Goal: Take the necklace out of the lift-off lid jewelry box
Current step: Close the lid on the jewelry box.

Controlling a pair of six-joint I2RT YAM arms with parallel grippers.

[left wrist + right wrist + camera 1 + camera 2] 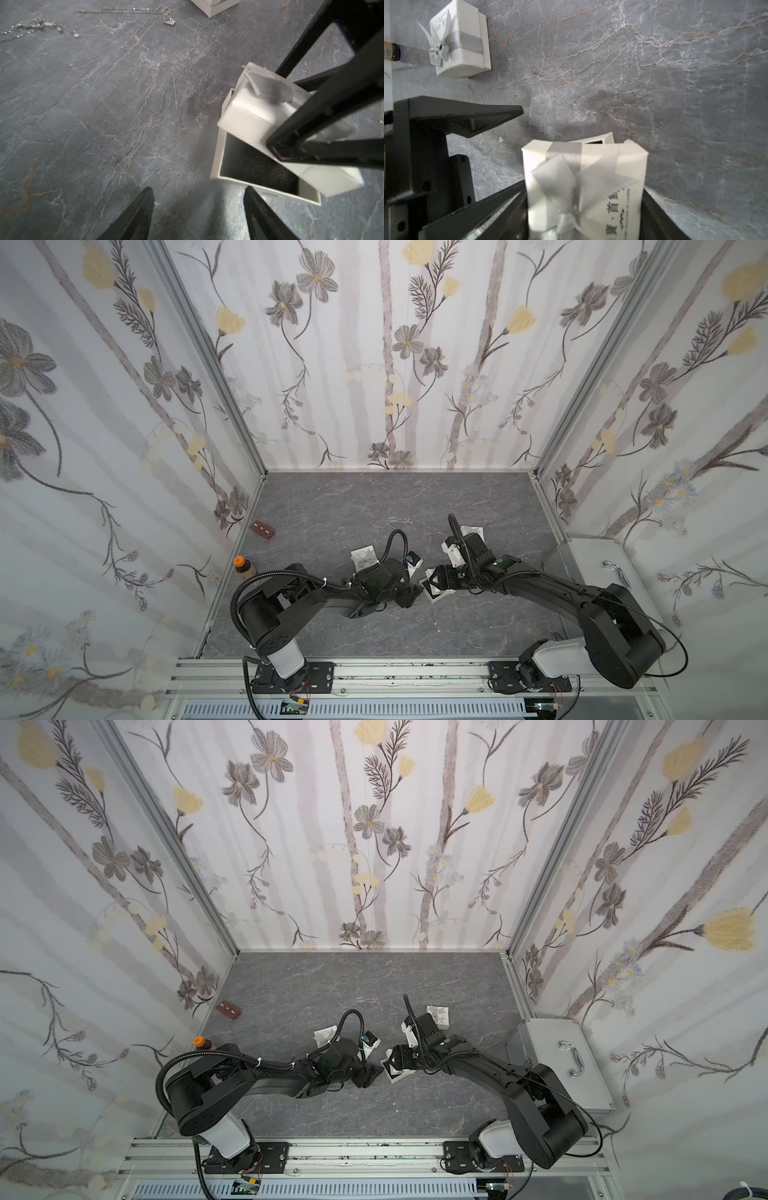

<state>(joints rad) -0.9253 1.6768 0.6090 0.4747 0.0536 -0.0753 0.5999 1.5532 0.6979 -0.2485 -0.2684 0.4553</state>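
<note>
Holding the white ribboned lid (247,116) tilted over its open box base (218,162), our right gripper (584,188) clamps it. Our left gripper (197,188) hangs beside the base, jaws apart and empty. A pendant necklace (169,20) and a second chain (41,26) lie on the grey table (104,124), apart from the base.

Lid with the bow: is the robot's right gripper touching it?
Touching. In the right wrist view the lid sits squeezed between the two black fingers of the right gripper, both its sides pressed against them.
</note>
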